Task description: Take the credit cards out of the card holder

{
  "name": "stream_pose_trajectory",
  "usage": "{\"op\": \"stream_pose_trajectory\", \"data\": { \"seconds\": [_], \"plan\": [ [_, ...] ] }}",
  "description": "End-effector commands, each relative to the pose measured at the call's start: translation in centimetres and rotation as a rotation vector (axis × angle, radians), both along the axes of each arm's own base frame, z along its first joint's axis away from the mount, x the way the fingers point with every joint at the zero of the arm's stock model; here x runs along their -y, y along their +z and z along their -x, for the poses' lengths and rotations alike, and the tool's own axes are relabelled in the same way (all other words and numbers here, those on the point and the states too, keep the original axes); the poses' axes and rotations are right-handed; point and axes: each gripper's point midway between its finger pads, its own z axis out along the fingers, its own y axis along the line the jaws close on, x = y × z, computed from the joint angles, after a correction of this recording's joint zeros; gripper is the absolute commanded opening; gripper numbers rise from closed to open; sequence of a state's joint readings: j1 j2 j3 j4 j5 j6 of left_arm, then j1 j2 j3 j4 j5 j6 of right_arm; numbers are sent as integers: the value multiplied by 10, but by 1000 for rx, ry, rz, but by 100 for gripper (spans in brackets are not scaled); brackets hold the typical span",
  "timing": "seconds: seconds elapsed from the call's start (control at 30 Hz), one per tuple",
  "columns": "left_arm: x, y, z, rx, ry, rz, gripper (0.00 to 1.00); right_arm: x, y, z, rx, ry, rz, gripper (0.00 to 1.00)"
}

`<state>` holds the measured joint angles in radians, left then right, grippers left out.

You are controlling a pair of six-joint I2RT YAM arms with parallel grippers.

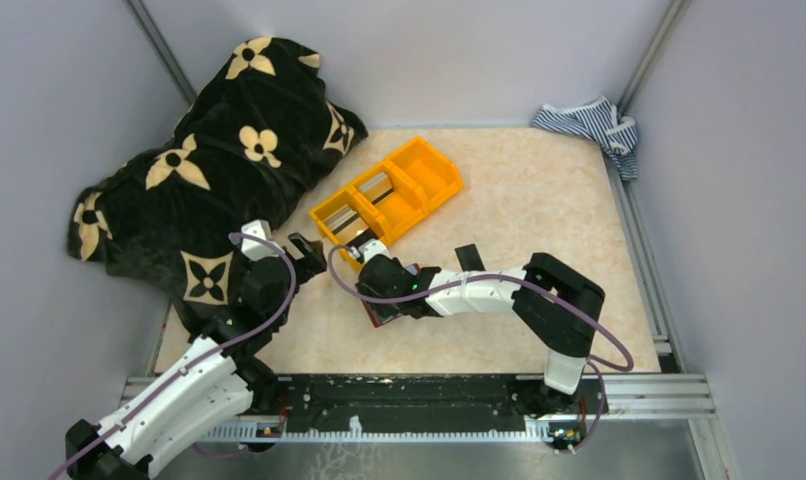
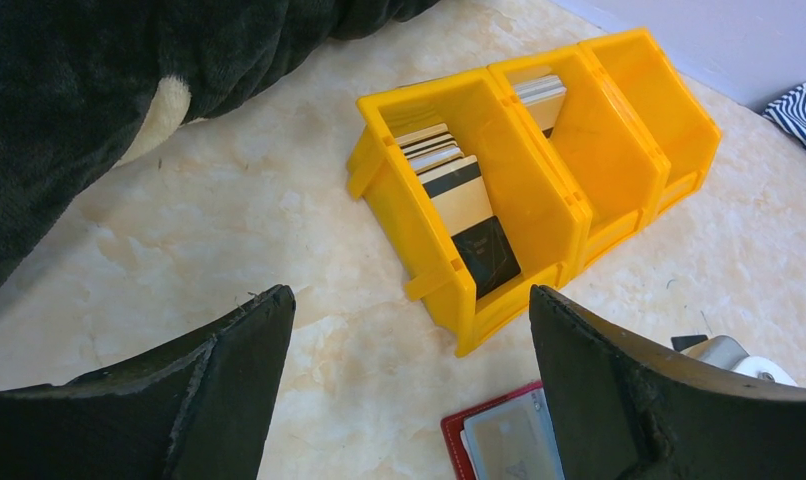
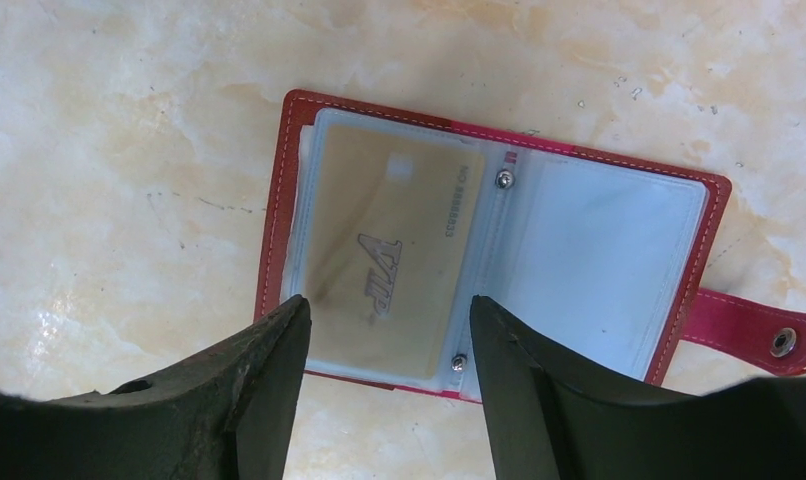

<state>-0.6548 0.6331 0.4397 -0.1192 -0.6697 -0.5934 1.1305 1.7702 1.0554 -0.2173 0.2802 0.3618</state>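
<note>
Hovering with both my jaws open, I see credit cards [image 2: 459, 195] in the bin [image 2: 524, 165], one beige card [image 3: 379, 260] left in the card holder [image 3: 599, 260]

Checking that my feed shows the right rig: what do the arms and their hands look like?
The left arm and right arm have white shells between black joints, and a looping mauve cable runs along each. The left hand and right hand each have two broad, matte black, wedge-shaped fingers with scuffed edges. No markings are visible.
</note>
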Motion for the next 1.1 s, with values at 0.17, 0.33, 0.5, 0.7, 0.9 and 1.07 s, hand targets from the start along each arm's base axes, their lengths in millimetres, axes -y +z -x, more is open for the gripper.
{"op": "stream_pose_trajectory", "data": {
  "seconds": [0.17,0.33,0.5,0.7,0.9,1.07],
  "plan": [
    [5,4,-1,23,-27,2,92,-21,2,-2,5,27,-19,64],
    [5,4,-1,24,-32,1,92,-21,-2,0,-5,31,-18,64],
    [7,5,-2,26,-37,3,92,-17,-11,3,-26,30,2,61],
    [6,6,-1,31,-39,2,92,-10,-17,8,-41,25,20,36],
    [6,8,-1,36,-39,4,92,-2,-22,10,-47,15,41,12],
    [7,7,-1,36,-47,3,92,0,-23,11,-49,10,47,0]
  ]
}}
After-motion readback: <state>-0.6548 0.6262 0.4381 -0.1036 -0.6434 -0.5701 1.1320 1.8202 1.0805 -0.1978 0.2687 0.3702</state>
